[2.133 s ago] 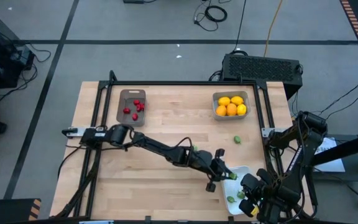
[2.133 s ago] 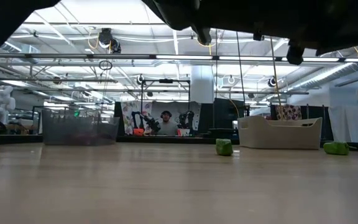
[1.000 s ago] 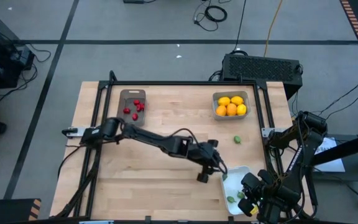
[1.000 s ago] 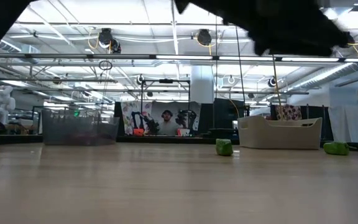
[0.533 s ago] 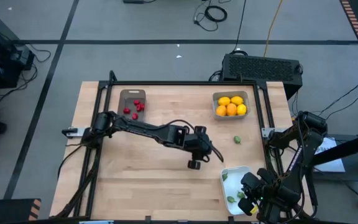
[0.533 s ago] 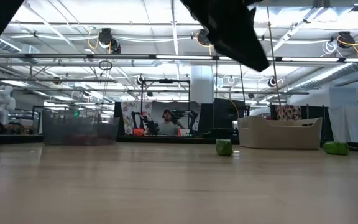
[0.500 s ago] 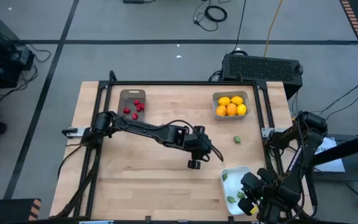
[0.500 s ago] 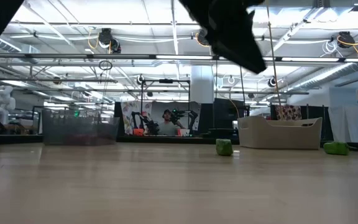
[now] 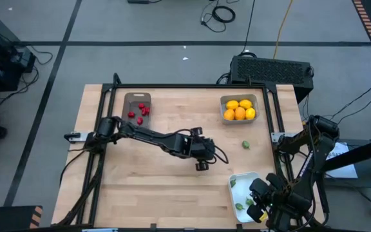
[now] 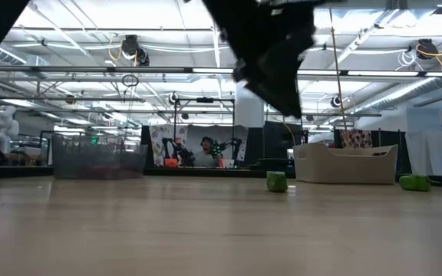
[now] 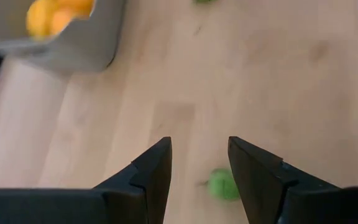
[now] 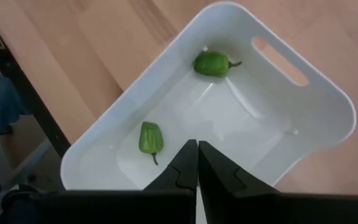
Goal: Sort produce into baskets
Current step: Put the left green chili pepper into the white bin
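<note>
One green pepper (image 9: 245, 145) lay loose on the table (image 9: 160, 187), between the grey-blue tray (image 9: 239, 109) of oranges and lemons (image 9: 239, 109) and the white tray (image 9: 245, 196) near my right arm. In the low view the same pepper (image 10: 276, 181) sat apart from that tray. Three more green pieces (image 12: 211, 63) rested inside the white tray (image 12: 328, 106). The red pieces (image 9: 140, 112) sat in the brown-grey tray (image 9: 136, 109) at the far left.

My left gripper (image 9: 199, 165) hung above mid-table, fingers (image 11: 151, 177) spread and holding nothing; a green pepper (image 11: 222, 184) showed on the wood just past them. My right gripper (image 12: 197, 163) waited over the white tray with its fingers pressed together, empty.

I found no readable writing, label or brand on any item.
</note>
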Controlling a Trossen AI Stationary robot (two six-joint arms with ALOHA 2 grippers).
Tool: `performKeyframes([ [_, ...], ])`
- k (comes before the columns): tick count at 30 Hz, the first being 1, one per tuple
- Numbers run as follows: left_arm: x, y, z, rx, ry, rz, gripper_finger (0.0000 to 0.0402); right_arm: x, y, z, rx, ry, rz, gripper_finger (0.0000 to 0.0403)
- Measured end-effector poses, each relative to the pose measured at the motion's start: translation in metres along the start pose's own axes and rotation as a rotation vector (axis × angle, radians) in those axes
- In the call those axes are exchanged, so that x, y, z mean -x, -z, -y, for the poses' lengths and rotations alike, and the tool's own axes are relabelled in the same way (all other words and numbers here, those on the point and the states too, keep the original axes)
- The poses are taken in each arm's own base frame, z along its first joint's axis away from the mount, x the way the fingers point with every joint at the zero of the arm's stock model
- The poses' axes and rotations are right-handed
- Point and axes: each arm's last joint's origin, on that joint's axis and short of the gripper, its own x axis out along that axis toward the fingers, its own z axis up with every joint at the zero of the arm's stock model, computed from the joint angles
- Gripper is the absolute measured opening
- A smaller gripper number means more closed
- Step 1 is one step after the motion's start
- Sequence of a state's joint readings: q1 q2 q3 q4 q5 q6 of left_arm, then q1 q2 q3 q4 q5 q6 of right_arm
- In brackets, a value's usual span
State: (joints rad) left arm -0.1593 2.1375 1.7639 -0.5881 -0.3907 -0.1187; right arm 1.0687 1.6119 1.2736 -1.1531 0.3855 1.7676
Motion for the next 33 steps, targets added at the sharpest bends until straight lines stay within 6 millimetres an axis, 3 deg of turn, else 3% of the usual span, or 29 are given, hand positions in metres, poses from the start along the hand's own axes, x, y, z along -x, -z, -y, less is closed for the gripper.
performKeyframes([
  [3,-0.001,0.019,0.0,-0.003,-0.093,-0.062,0.0166,0.0,0.0,0.0,-0.003,-0.006,0.007,0.0004],
  [9,-0.001,0.045,0.012,0.081,-0.215,0.044,0.0166,0.0,0.0,-0.001,0.034,-0.011,0.0,0.0004],
  [15,0.0,0.043,0.014,0.275,-0.145,0.245,0.0166,0.0,0.0,0.0,0.051,0.0,0.006,0.0004],
  [22,-0.006,0.04,0.01,0.32,0.023,0.231,0.0169,0.0,0.0,0.0,0.05,-0.001,0.006,0.0004],
  [26,-0.006,0.04,0.011,0.35,0.046,0.237,0.0194,0.0,0.0,0.0,0.05,-0.001,0.007,0.0004],
  [33,-0.018,0.045,0.012,0.46,0.051,0.199,0.0273,0.0,0.0,0.0,0.026,-0.002,0.01,0.0004],
])
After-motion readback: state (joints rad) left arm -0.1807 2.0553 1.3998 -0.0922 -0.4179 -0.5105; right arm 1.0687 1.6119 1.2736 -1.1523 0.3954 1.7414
